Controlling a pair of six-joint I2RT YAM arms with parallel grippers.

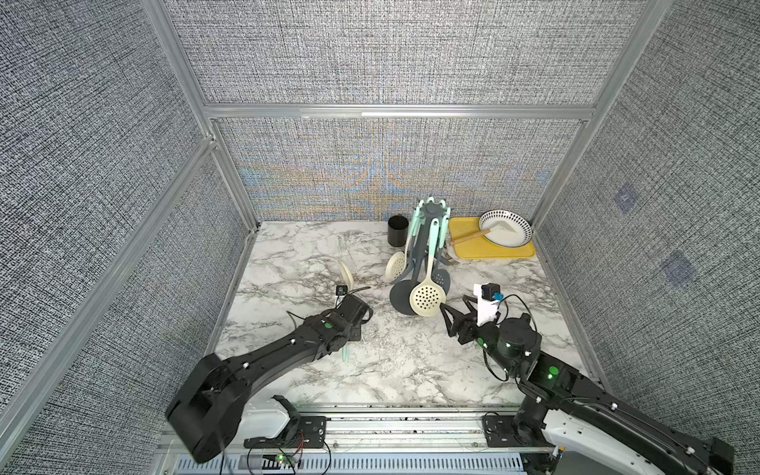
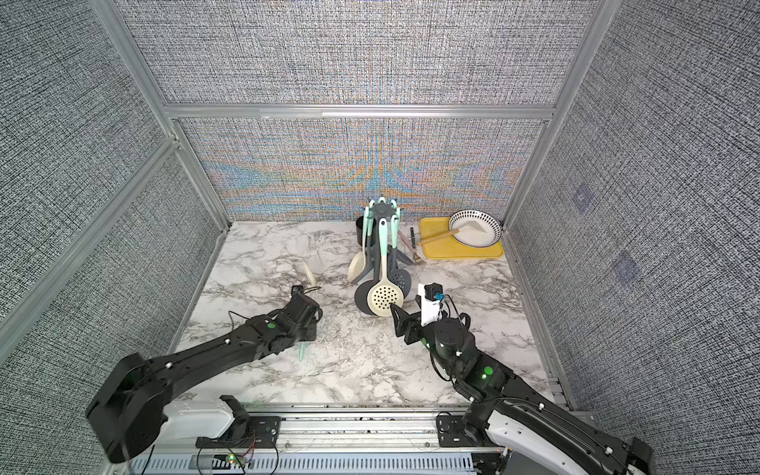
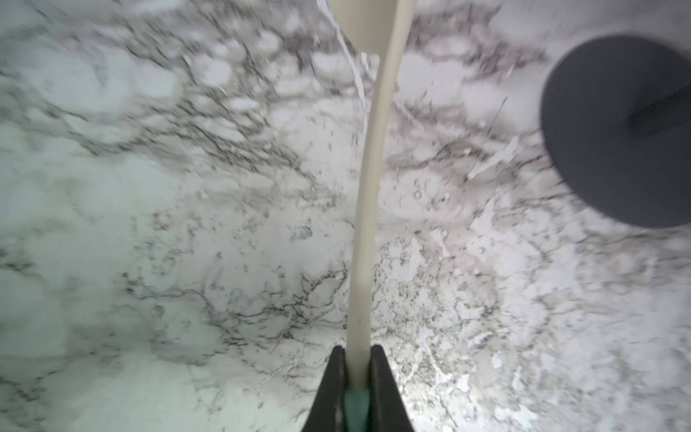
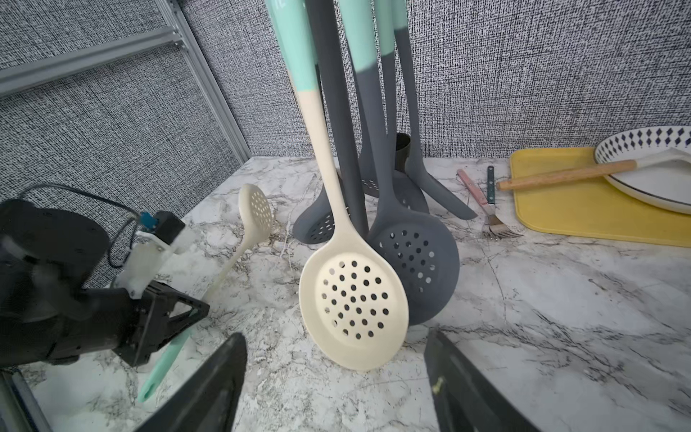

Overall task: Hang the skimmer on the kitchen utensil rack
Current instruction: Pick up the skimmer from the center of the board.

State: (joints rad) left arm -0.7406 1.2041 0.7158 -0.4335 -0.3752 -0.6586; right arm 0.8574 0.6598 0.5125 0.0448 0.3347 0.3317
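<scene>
Left wrist view: left gripper (image 3: 358,351) is clamped on the skimmer (image 3: 368,187), a cream silicone perforated spoon with a mint-green handle tail. The jaws pinch right where the cream shaft meets the mint.

It sits over the near-left part of the white-grey marble tabletop (image 1: 288,255). The long axis runs near-to-far, with the mint tail toward the near edge and the head toward the far edge, edge-on in both top views. Can't tell if the tail touches the tabletop.

Right gripper (image 1: 455,309): jaws apart, empty, right of centre, just beside the rack's round base.

Kitchen utensil rack (image 1: 432,207), a tall dark grey stand with a star crown of hooks, stands farther back and right of the left gripper, toward the middle of the far edge. It already carries another cream skimmer (image 1: 426,298) and dark grey utensils (image 4: 415,258).

Judgement: the hook crown is up and far-right of the held skimmer, while the tail points the opposite way. The left arm likely needs to lift it and swing the tail up to a free hook. The right arm is nearer the rack and could steady it.
</scene>
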